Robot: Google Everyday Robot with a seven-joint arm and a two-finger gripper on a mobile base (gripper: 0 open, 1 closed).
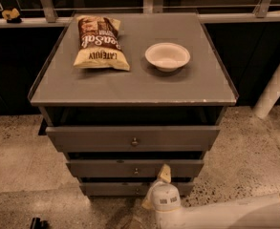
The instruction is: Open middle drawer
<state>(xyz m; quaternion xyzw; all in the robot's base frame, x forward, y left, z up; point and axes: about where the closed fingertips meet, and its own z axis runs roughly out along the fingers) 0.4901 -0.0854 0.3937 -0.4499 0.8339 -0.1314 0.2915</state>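
The grey cabinet [130, 87] has three drawer fronts. The middle drawer [96, 168] is the second front, with a small round metal knob [136, 171] at its centre. It stands a little behind the top front and a dark gap shows above it. My gripper [164, 174] comes up from the bottom of the view on a white wrist [166, 202]. Its tan tip is against the middle drawer's front, just right of the knob.
The top drawer [91, 138] juts out a little under the cabinet's top. The lowest drawer [106, 189] is partly hidden by my wrist. A chip bag [100, 43] and a white bowl [167, 56] lie on top. A white post [275, 87] stands at the right.
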